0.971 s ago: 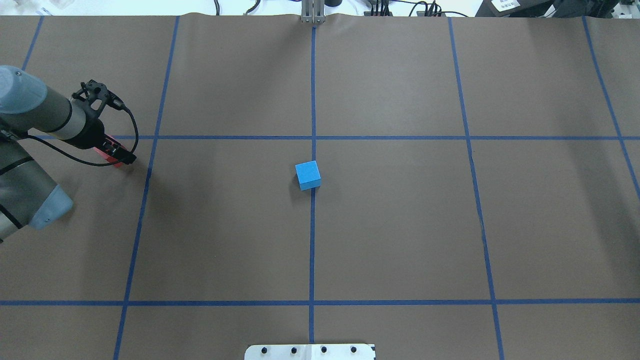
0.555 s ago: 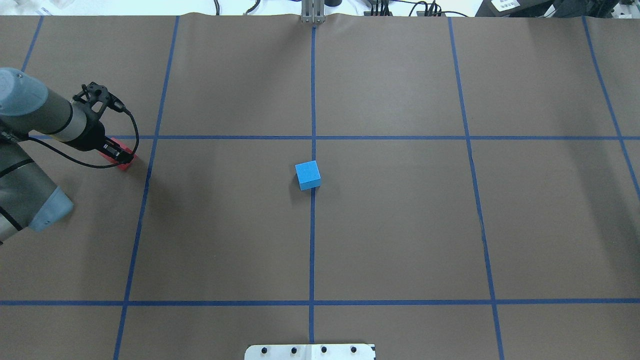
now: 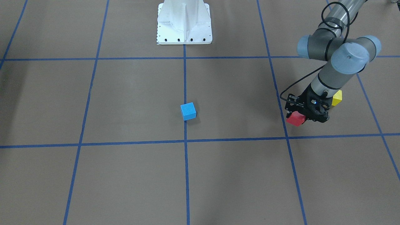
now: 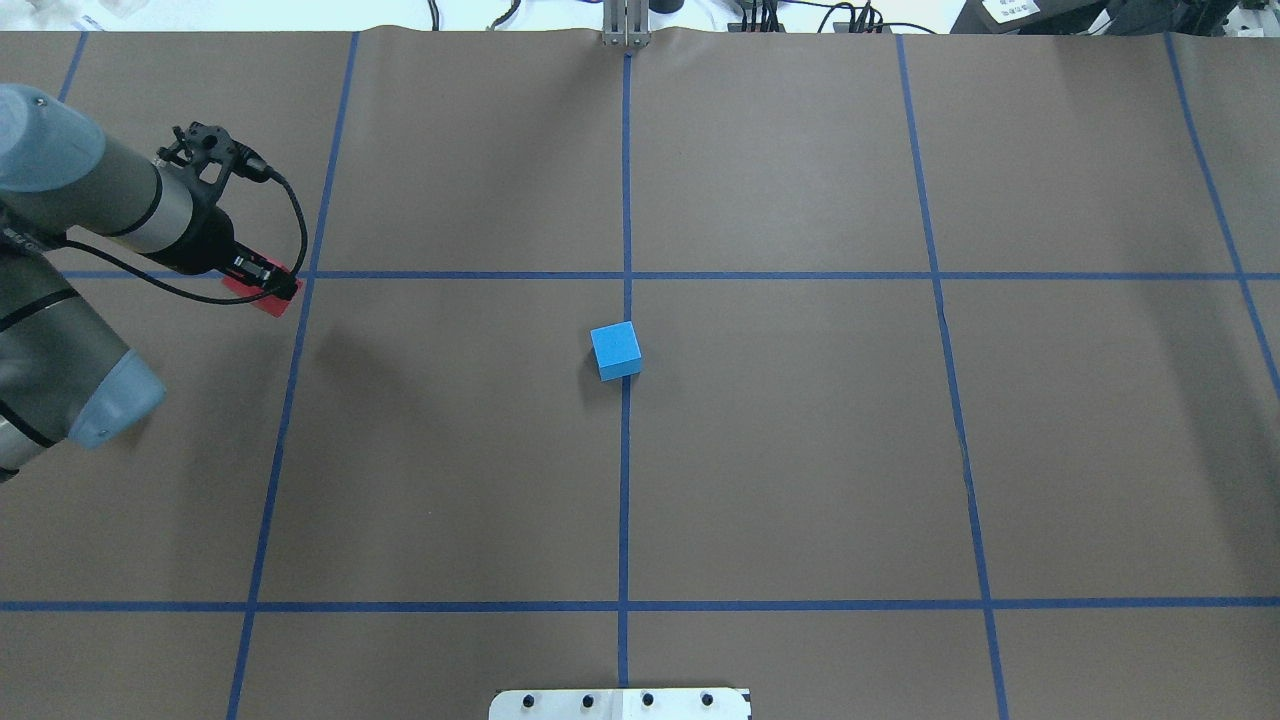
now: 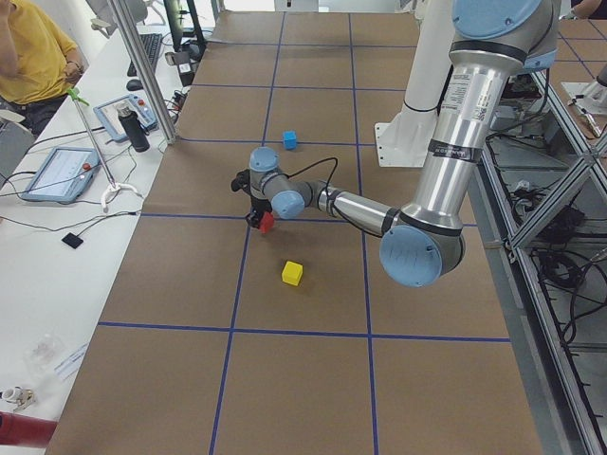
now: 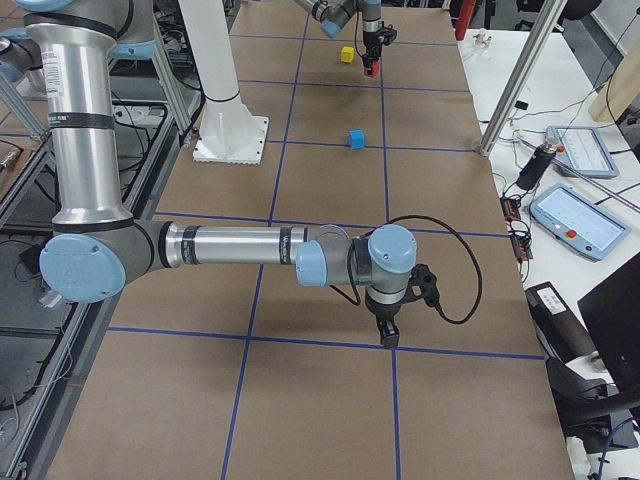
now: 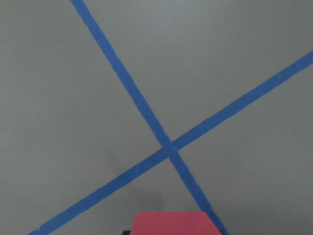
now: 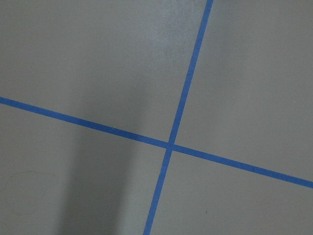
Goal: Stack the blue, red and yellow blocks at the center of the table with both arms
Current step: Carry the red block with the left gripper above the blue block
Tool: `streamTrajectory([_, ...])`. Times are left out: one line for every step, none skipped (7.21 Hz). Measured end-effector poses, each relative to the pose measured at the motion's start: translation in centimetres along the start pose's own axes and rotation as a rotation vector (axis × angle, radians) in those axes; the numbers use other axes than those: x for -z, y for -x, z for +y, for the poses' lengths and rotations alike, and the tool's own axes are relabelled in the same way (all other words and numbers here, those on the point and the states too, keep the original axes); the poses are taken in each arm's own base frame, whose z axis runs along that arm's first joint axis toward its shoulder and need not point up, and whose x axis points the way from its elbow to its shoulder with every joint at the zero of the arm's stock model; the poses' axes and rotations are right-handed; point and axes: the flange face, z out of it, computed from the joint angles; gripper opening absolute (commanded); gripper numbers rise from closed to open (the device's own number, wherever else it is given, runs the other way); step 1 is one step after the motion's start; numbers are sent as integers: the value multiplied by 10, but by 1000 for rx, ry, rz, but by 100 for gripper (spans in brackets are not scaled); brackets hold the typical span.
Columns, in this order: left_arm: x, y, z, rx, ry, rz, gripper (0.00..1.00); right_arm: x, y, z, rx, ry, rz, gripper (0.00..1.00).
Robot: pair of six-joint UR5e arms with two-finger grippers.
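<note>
Paper, brown and crossed with blue tape lines [image 4: 623,500], is covering the table [image 4: 800,450]. At the far left of the overhead view, the left gripper [image 4: 275,288] is pinching a small red foam cube [image 3: 295,119] between its black fingers. It is hanging beside a crossing of two tape lines, and the cube appears to be riding clear of the paper, with its shadow falling off to one side. In the left wrist view the cube's red top is filling the bottom edge, with the tape crossing just beyond it.

A small blue foam cube [image 4: 615,350] is sitting at the table's centre, touching the middle tape line, well apart from the red one. A small yellow foam cube [image 5: 292,273] is resting on the paper near the red cube, further left and a little nearer the robot.

The right gripper [image 6: 386,338] is pointing down over the right part of the table near a tape line. It is showing only in the right side view, so I cannot tell whether its fingers are spread or pressed together.
</note>
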Motion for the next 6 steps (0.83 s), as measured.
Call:
streamTrajectory([21,-34,-25,75,-1,6,0,-9,-7,14,-20,19,-1,100])
streamTrajectory([32,-81,-48,144,8,22,0,-16,-14,30,-42,33,-2,100])
streamTrajectory([32,-131,-60,203,22,44,0,-18,-20,40,-58,36,-2,100])
streamTrajectory([30,-185,-67,264,29,59,0,-19,-23,46,-65,35,-1,100])
streamTrajectory([32,-238,-74,330,36,52,0,-19,-25,48,-68,35,-1,100])
streamTrajectory([33,-284,-80,404,45,32,0,-20,-25,49,-69,35,-1,100])
